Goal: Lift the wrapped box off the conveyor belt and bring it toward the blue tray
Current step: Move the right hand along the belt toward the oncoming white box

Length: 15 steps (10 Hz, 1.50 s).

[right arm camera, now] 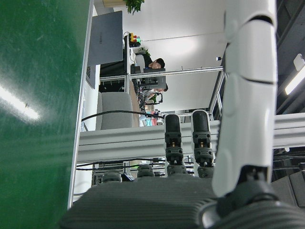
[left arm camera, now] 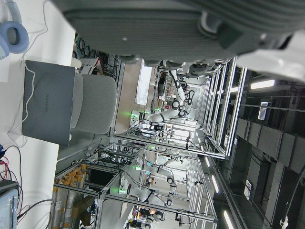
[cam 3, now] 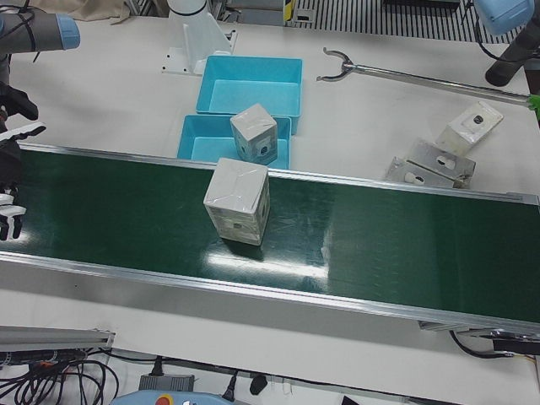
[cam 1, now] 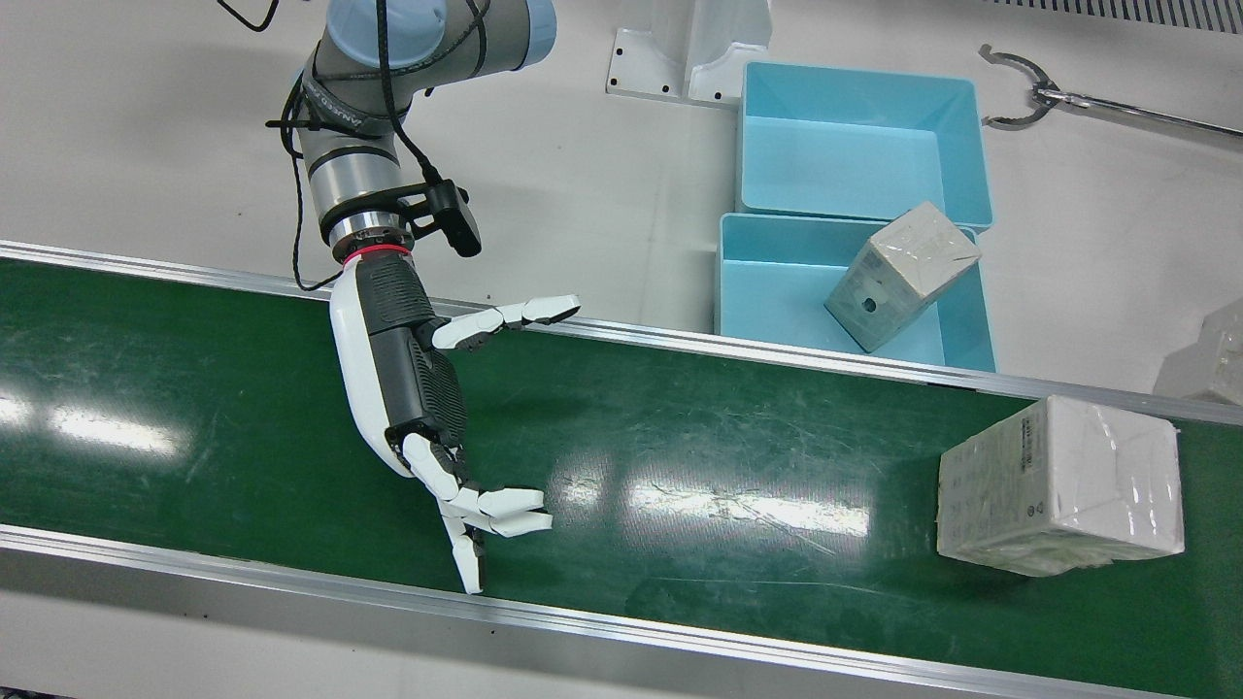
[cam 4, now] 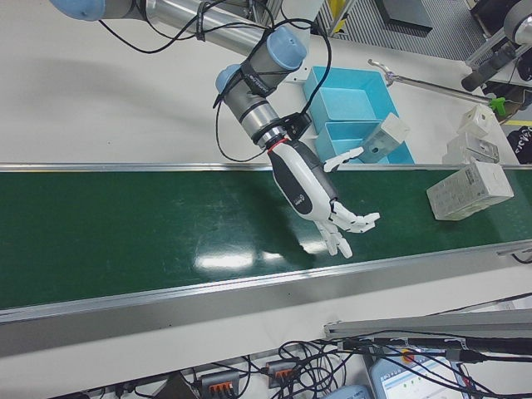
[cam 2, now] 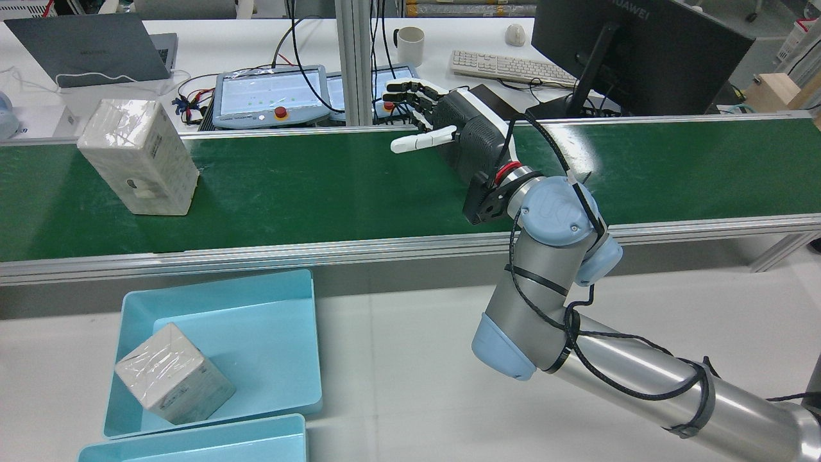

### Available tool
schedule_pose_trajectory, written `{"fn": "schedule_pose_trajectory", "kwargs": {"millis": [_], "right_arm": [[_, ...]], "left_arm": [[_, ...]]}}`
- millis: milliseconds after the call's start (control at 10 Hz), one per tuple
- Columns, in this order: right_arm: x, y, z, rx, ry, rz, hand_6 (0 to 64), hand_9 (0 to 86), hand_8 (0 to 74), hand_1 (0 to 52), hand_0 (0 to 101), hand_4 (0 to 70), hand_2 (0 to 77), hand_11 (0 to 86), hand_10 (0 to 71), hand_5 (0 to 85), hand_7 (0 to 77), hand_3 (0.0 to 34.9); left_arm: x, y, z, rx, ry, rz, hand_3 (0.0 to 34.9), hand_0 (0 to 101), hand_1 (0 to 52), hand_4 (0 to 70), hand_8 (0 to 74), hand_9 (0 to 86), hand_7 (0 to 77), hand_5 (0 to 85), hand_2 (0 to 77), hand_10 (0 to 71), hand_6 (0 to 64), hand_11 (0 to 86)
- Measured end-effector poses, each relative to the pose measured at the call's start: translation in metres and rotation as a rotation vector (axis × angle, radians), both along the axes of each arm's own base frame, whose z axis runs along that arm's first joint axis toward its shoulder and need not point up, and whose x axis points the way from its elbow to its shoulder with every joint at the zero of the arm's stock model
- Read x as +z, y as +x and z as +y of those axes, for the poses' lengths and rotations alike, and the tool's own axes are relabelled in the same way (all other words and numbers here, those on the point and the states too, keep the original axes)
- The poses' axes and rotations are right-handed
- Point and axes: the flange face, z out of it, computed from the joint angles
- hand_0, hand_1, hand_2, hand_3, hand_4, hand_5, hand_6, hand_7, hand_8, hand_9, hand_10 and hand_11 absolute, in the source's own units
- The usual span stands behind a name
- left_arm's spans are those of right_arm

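The wrapped box (cam 1: 1063,485) stands on the green conveyor belt (cam 1: 680,437), well to the right of my right hand (cam 1: 408,388) in the front view. In the rear view the same box (cam 2: 138,157) is at the belt's left and the hand (cam 2: 462,135) hovers over the belt's middle. That hand is open, fingers spread, holding nothing, far from the box. Two blue trays (cam 1: 767,282) sit beside the belt; a second wrapped box (cam 1: 903,275) leans in the nearer one. Only the left hand's dark palm (left arm camera: 190,24) shows, so its fingers are hidden.
A long metal reacher tool (cam 1: 1029,92) lies on the white table beyond the trays. More wrapped boxes (cam 3: 430,164) lie on the table past the belt's rail. A monitor, keyboard and laptop stand behind the belt in the rear view.
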Motion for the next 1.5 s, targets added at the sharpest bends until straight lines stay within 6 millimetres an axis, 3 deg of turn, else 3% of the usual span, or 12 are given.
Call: {"fn": "schedule_pose_trajectory", "kwargs": {"millis": [100,200,500,600,800,900,1400,1500], "right_arm": [[0.001,0.005,0.004,0.002,-0.001,0.0,8.2,5.4,1.1,12.5,49,17.5,9.3,1.1,0.0,31.1,29.5,10.8],[0.003,0.01,0.006,0.004,-0.001,-0.002,7.1,4.9,0.0,12.5,48,15.3,7.1,1.1,0.0,29.5,24.0,11.6],[0.002,0.015,0.009,0.004,0.004,-0.014,6.5,3.8,0.0,14.7,48,14.7,12.5,1.1,0.0,26.7,25.1,11.9],[0.001,0.015,0.009,0.005,0.008,-0.017,6.5,3.8,0.0,14.7,48,10.9,14.2,1.1,0.0,26.7,24.5,10.9],[0.0,0.015,0.01,0.004,0.013,-0.022,4.9,3.3,0.0,15.8,49,12.0,12.5,1.1,0.0,25.6,23.5,11.0],[0.003,0.016,0.01,0.004,0.011,-0.021,6.0,3.3,0.0,18.5,50,12.0,14.7,1.1,0.0,25.6,23.5,11.0],[0.015,0.002,0.011,-0.008,0.058,-0.057,4.9,3.3,0.0,15.3,48,10.9,16.4,1.1,0.0,24.5,21.8,11.0],[0.015,0.001,0.011,-0.008,0.063,-0.059,6.5,3.8,0.0,15.3,48,14.2,16.4,1.1,0.0,24.5,24.5,9.4]], "left_arm": [[0.0,0.0,0.0,0.0,0.0,0.0,0.0,0,0.0,0.0,0.5,0.0,0.5,1.1,1.1,0.0,0.0,0.5],[0.0,0.0,0.0,0.0,0.0,0.0,0.0,0,0.0,0.0,0.5,0.0,0.5,0.5,1.1,0.5,0.0,0.0],[0.0,0.0,0.0,0.0,0.0,0.0,0.0,0,0.0,0.0,0.5,0.0,0.5,1.1,1.1,0.5,0.0,0.0],[0.0,0.0,0.0,0.0,0.0,0.0,0.0,0,0.0,0.0,0.5,0.0,0.5,1.1,1.1,0.5,0.0,0.0],[0.0,0.0,0.0,0.0,0.0,0.0,0.0,0,0.0,0.0,0.5,0.0,0.5,1.1,1.1,0.5,0.0,0.0],[0.0,0.0,0.0,0.0,0.0,0.0,0.0,0,0.0,0.0,0.5,0.0,0.5,0.5,1.1,0.5,0.0,0.0],[0.0,0.0,0.0,0.0,0.0,0.0,0.0,0,0.0,0.0,0.5,0.0,0.5,0.5,0.5,0.0,0.0,0.0],[0.0,0.0,0.0,0.0,0.0,0.0,0.0,0,0.0,0.0,0.5,0.0,0.5,0.5,1.1,0.5,0.0,0.0]]}}
